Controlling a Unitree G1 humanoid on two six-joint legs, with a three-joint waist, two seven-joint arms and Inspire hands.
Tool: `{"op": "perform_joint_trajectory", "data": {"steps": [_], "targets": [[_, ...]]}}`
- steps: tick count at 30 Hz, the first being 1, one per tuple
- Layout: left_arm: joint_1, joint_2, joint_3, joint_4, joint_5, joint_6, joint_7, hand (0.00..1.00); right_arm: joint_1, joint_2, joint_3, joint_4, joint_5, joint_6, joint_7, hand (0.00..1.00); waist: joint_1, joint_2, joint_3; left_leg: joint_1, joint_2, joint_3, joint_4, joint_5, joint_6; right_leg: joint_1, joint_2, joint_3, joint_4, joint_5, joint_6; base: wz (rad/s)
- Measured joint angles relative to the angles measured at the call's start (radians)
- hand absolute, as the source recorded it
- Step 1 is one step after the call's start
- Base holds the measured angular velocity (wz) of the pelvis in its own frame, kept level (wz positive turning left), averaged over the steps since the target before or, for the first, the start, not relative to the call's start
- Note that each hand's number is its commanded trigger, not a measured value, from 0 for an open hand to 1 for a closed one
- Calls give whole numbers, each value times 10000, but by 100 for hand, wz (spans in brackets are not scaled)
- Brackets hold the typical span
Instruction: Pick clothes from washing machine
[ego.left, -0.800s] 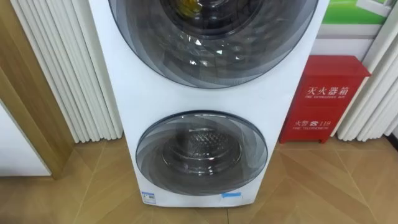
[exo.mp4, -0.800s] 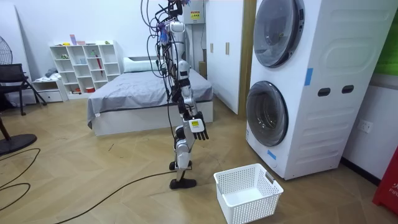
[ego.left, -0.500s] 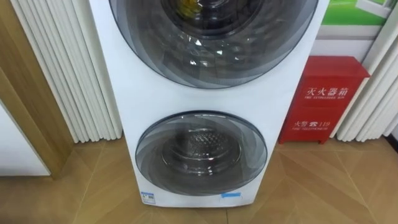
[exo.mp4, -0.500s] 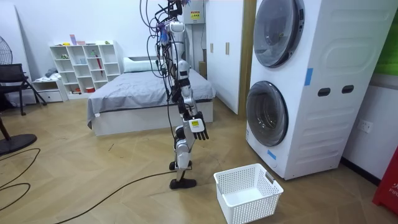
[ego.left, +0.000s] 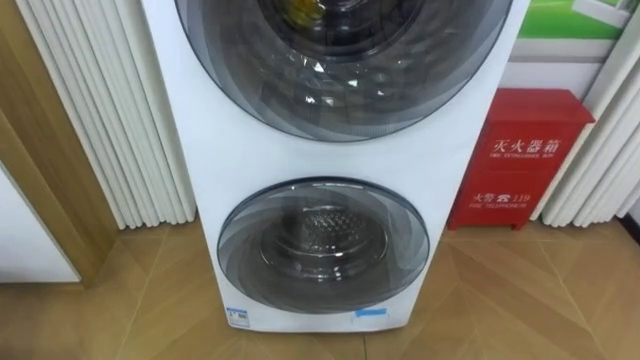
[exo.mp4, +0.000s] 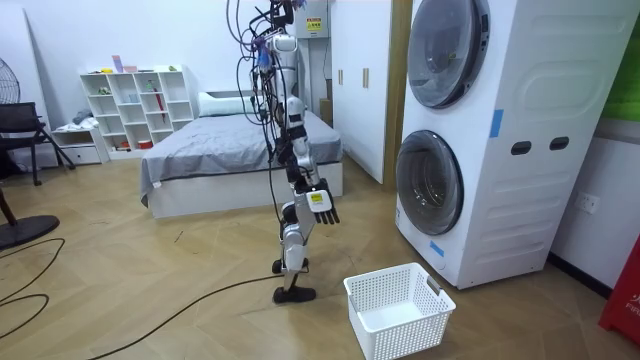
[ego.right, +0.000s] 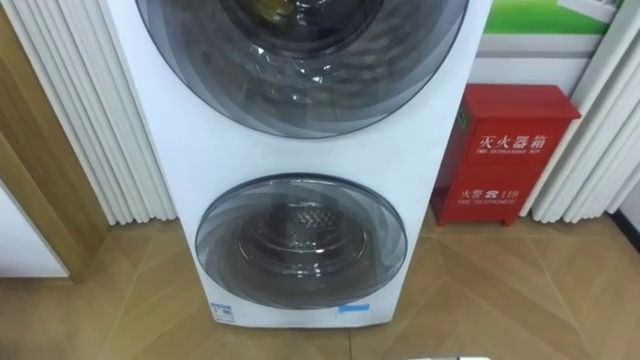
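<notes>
wood floor (exo.mp4: 150, 290) — right hand (exo.mp4: 320, 204) hangs slack, holding nothing.

White characters on red box (ego.left: 520, 150)

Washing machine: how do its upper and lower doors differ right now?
The upper door is clearly larger than the lower door. A yellowish item shows behind the upper door's glass, while the lower door's glass shows a metal drum and no clothes that I can see. The upper door sits directly above the lower door. Both are round, dark-tinted glass and shut.
</notes>
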Motion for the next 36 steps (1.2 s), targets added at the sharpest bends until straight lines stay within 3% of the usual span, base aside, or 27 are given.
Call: {"op": "perform_joint_trajectory", "data": {"steps": [4, 8, 10, 13, 17, 24, 29, 36], "targets": [[-16, 137, 32, 3, 24, -154, -210, 0, -629, -317, -421, -2391, -121, -42, -443, 0, 11, -100, 52, 5, 6, 95, 17, 4, -2, -64, -6, -48, -3, 0, -1, -8], [-118, 369, 419, 10, 53, -191, -326, 0, -1555, -875, -843, -4274, -114, -429, -1059, 0, 217, -266, -11, 33, 6, 68, 36, 7, -1, -107, -7, -101, -15, 1, -1, 3], [-90, 476, 407, 11, 45, -149, -387, 0, -1821, -990, -1121, -4803, -438, -416, -1379, 0, 256, -376, -74, 6, 0, -39, 85, 7, 0, -82, -18, -231, -4, 1, -1, 14], [0, 500, 425, 6, 224, 110, -381, 0, -2128, -1096, -1187, -6712, -1121, -381, -2039, 0, 305, -426, -65, 1, -4, -85, 88, 6, 0, -62, -26, -299, 0, 1, -1, 0], [62, 552, 381, 13, 657, 397, -394, 0, -2539, -1199, -1096, -7777, -1582, -343, -2456, 0, 346, -468, -83, -35, -2, -128, 85, 6, 0, -65, -24, -306, 8, 1, -1, 2], [89, 672, 415, -132, 923, 782, -434, 0, -3995, -1679, -1096, -8271, -1385, -311, -3188, 0, 553, -672, -92, 10, 2, -151, 29, 8, 0, -14, -14, -301, -8, 1, -1, 0], [246, 689, 415, -304, 1371, 1095, -403, 0, -4434, -1854, -1098, -8270, -1325, -272, -3494, 0, 585, -807, -135, 7, -12, -289, 65, 8, 0, 47, -18, -350, -10, 1, -1, 7], [393, 687, 424, -613, 1622, 1433, -403, 0, -4819, -2079, -1111, -8085, -746, 259, -3276, 0, 554, -802, -120, -211, -10, -366, 195, 8, 0, -52, -28, -431, -7, 0, 0, 3]]}}
